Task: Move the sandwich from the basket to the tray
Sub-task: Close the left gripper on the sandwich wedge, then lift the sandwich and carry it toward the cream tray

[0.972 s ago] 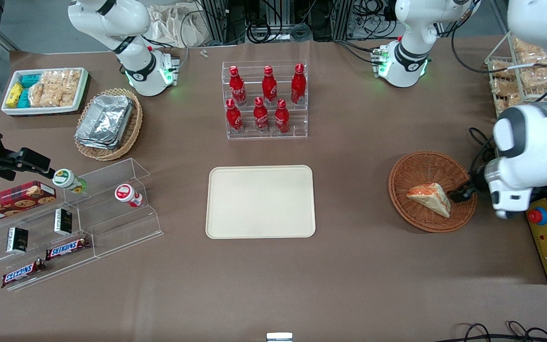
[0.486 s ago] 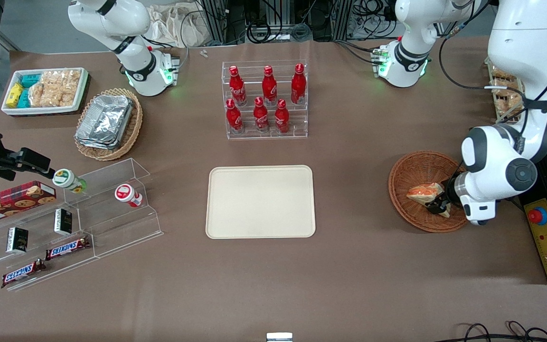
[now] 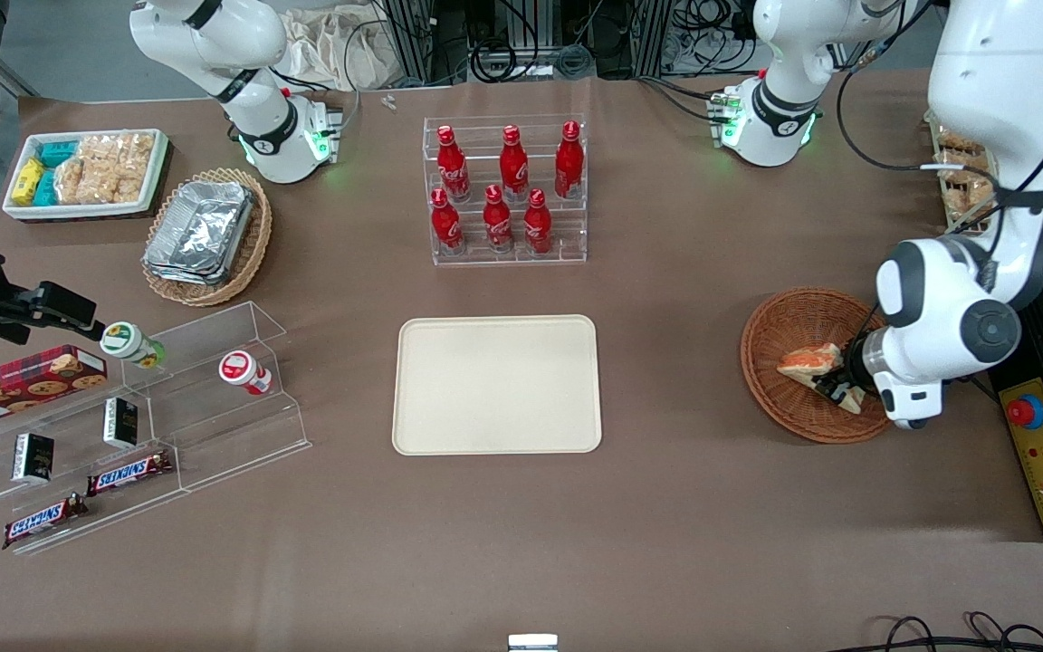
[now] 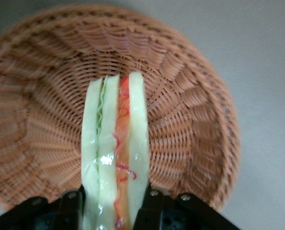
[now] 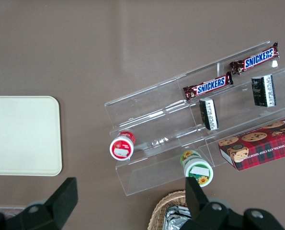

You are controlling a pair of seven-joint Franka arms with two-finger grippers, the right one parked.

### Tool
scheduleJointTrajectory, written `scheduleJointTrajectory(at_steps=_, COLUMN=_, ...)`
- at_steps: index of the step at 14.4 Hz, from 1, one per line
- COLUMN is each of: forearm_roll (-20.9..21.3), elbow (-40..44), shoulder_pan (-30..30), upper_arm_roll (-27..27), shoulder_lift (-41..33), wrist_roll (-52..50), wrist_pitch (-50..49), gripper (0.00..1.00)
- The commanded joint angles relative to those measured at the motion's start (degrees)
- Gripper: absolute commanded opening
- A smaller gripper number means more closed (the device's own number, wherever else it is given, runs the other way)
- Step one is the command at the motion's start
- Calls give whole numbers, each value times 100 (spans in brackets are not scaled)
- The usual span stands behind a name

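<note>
Nearest the front camera, toward the parked arm's end, two Snickers bars (image 3: 128, 471) lie on the lowest step of a clear stepped stand (image 3: 137, 421); two small dark boxes (image 3: 121, 423) stand one step up; a red cookie box (image 3: 22, 385) and two round tubs (image 3: 245, 371) sit on the step above.

Mid-table, the tray (image 3: 496, 384) lies flat on the brown table (image 3: 666, 507), nothing on it.

Toward the working arm's end, the basket (image 3: 793, 326) sits well apart from the tray; the gripper (image 3: 837, 386) is down inside it; its fingers (image 4: 151, 211) are closed narrow against both bread faces of the sandwich (image 3: 809, 360), holding it at the wide end; in the wrist view the sandwich stands on edge, the orange-red and green filling facing the camera, its tip over the woven floor of the basket; whether it is lifted clear of the weave cannot be told.

Farther off, a tan basket (image 3: 254, 237) holds stacked foil containers (image 3: 200, 226); six red bottles (image 3: 508, 186) stand in a clear two-tier rack (image 3: 576, 254); a white bin (image 3: 159, 167) holds snack packets (image 3: 100, 167).
</note>
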Motion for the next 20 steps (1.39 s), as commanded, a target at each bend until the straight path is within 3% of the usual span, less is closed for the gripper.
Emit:
scheduleJointTrajectory(at_steps=1, forearm_roll=22, elbow=931, shoulder_pan=-18, upper_arm_roll=-158, shoulder_lift=-641, wrist_roll=258, wrist_pitch=-1841, gripper=0)
scheduleJointTrajectory(at_steps=4, forearm_roll=48, elbow=1978, shoulder_pan=-18, upper_arm_roll=-737, shoulder_lift=-633, wrist_roll=900, wrist_pitch=-3242, gripper=0)
scheduleJointTrajectory(at_steps=7, forearm_roll=135, elbow=2051, shoulder_pan=-97, upper_arm_roll=-1808, shoulder_lift=-449, wrist_roll=981, wrist_pitch=-3167, gripper=0)
scheduleJointTrajectory(at_steps=9, forearm_roll=276, elbow=2034, shoulder_pan=-394, upper_arm_roll=-2153, shoulder_lift=-203, wrist_roll=972, wrist_pitch=-2773, gripper=0)
scheduleJointTrajectory(at_steps=13, forearm_roll=882, elbow=2690, shoulder_pan=-1353, upper_arm_roll=-2207, shoulder_lift=831, wrist_roll=1007, wrist_pitch=-1919, gripper=0)
scheduleJointTrajectory(at_steps=15, forearm_roll=962, elbow=3105, shoulder_pan=-1748, upper_arm_roll=-2198, shoulder_lift=1526, wrist_roll=1147, wrist_pitch=-1621, gripper=0)
scheduleJointTrajectory(at_steps=18, forearm_roll=1760, elbow=3071, shoulder_pan=-2127, upper_arm_roll=-2189, shoulder_lift=2196, wrist_roll=1017, wrist_pitch=-637, gripper=0)
scheduleJointTrajectory(at_steps=20, forearm_roll=1867, elbow=3106, shoulder_pan=-2277, upper_arm_roll=-2172, shoulder_lift=2556, wrist_roll=780, wrist_pitch=-355, gripper=0)
